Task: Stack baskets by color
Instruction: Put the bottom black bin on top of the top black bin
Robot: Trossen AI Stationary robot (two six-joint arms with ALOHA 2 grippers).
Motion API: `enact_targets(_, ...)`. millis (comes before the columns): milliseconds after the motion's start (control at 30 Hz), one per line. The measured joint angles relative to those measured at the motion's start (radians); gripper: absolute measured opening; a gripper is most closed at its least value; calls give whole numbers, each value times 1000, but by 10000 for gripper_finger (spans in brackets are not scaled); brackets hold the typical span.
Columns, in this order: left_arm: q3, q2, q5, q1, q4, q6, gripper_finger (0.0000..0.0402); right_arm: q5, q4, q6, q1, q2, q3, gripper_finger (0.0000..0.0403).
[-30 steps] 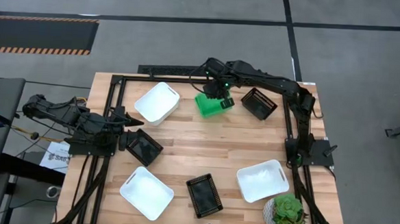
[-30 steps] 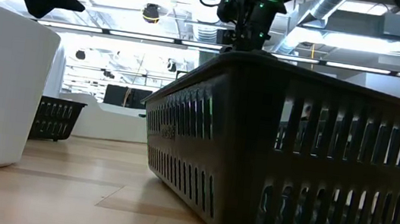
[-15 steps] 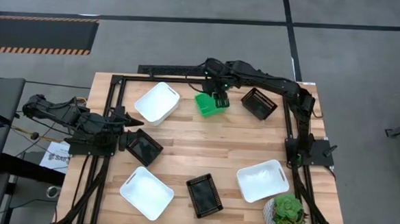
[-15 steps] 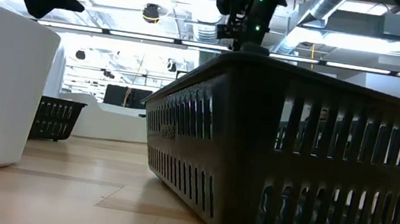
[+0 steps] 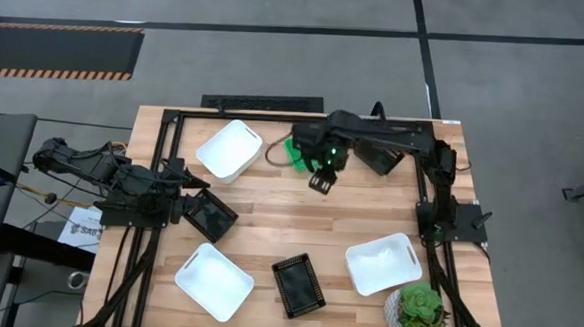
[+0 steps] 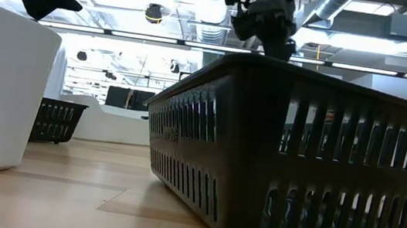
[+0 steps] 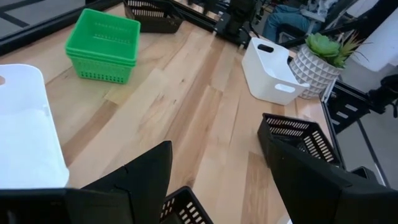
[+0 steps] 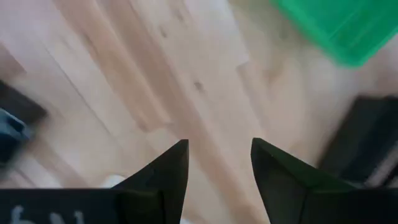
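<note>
The right gripper (image 5: 321, 178), jaws spread and empty, has released the green stack (image 5: 298, 151); green is stacked.

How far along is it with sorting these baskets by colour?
Done: the green baskets sit nested as one stack. In hand: nothing; the right pincer hangs open and empty beside that stack, and the left pincer is open over a black basket. Left: three white baskets and three black ones lie apart.

The right arm reaches across the far middle of the counter, its pincer (image 5: 320, 177) pointing down with fingers (image 8: 163, 171) parted and empty. The left arm is held well above the counter at the left edge, its pincer (image 5: 192, 190) spread wide.
</note>
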Motion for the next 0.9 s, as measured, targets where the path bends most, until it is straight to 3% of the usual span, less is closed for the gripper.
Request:
enact_targets(200, 0, 0, 23, 0, -6, 2, 254, 7, 26, 354, 218, 2, -2, 184)
enact_targets(400, 0, 0, 32, 0, -6, 3, 254, 119, 139, 722, 451, 3, -2, 180)
enact_targets(567, 0, 0, 32, 0, -6, 3, 254, 198, 207, 975, 580, 3, -2, 181)
enact_targets(733, 0, 0, 29, 0, -6, 3, 254, 236, 251, 1116, 653, 37, -2, 181)
enact_targets(900, 0, 0, 24, 0, -6, 3, 254, 208, 281, 1130, 680, 116, -4, 181)
